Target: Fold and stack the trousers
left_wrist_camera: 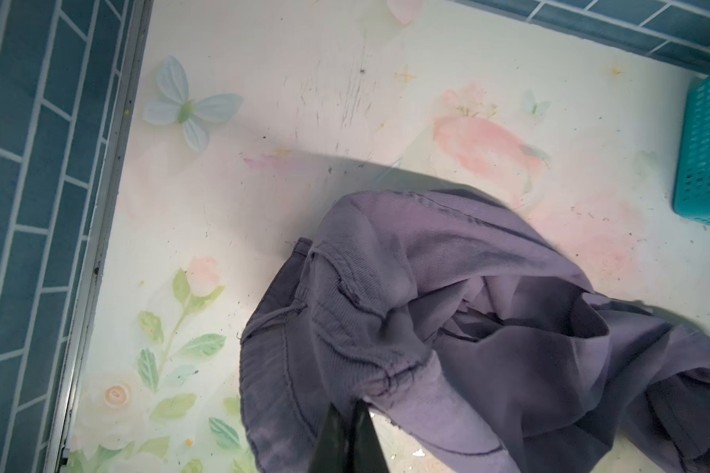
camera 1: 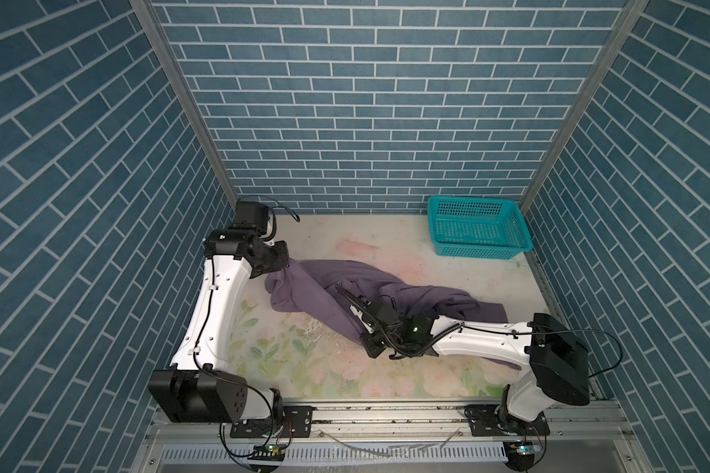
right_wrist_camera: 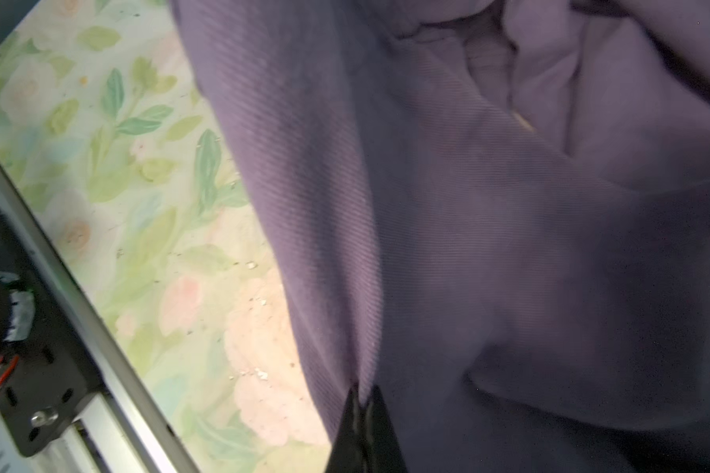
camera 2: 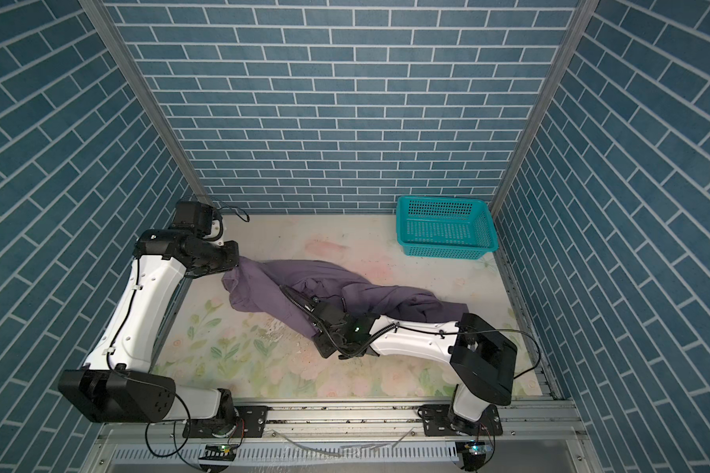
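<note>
In both top views the whole layout showed. The muted-purple trousers [camera 1: 312, 286] [camera 2: 259, 286] lay crumpled across the middle of the floral surface [camera 1: 386, 245], running from far left to near right. A teal basket [camera 1: 474, 245] [camera 2: 443, 250] stood well apart at the far right corner. The cloth rose to each arm's wrist, but the fingertips were hidden there.

The left wrist view gave the close detail. The left fingers [left_wrist_camera: 333, 442] were pressed together, pinching a stitched, seamed edge of the trousers [left_wrist_camera: 468, 307]. The rest of the cloth spilled away in bunched folds, and the basket [left_wrist_camera: 706, 155] showed at the frame's edge.

The right wrist view showed fine ribbed weave beside the floral surface. The right fingers [right_wrist_camera: 386, 442] were pinching a fold of the trousers [right_wrist_camera: 468, 204], which ran taut from their tips above the near part of the surface.
</note>
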You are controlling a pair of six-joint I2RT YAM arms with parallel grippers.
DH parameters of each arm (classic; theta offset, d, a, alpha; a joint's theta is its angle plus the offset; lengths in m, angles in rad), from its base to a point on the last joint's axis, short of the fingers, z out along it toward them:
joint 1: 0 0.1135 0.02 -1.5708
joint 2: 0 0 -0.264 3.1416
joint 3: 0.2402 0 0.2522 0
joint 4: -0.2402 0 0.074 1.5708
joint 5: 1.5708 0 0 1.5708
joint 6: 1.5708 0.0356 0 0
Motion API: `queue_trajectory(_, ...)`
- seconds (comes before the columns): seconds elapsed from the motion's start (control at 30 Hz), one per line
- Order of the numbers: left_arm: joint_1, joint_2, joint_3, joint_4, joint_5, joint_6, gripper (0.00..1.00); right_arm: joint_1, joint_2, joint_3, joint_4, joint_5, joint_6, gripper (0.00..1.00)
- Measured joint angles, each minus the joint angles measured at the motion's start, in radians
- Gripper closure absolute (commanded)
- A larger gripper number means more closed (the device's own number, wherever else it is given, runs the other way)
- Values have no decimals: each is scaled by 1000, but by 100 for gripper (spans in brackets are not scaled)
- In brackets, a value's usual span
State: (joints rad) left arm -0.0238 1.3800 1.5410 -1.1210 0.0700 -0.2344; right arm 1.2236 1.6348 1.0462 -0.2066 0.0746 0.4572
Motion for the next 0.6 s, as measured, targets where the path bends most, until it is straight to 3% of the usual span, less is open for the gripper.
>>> queue_trajectory(0.03, 0, -19, -22, 7, -10, -6, 96, 7, 2, 0, 13, -8, 12, 99)
queue_trajectory(0.1, 0, -62, -68, 19, -27, -21, 86, 9, 3, 0, 31, -23, 27, 84)
queue_trajectory(0.17, 0, -113, -120, 24, -47, -45, 60, 9, 3, -5, 41, -33, 35, 66)
queue_trajectory(0.27, 0, -189, -216, 19, -75, -78, 39, -2, -11, -37, 43, -33, 39, 49)
queue_trajectory(0.43, 0, -280, -308, -37, -114, -140, 25, -78, -150, -130, -3, -35, 36, 43)
queue_trajectory(0.6, 0, -323, -311, -56, -144, -171, 25, -255, -315, -162, -37, -25, 32, 41)
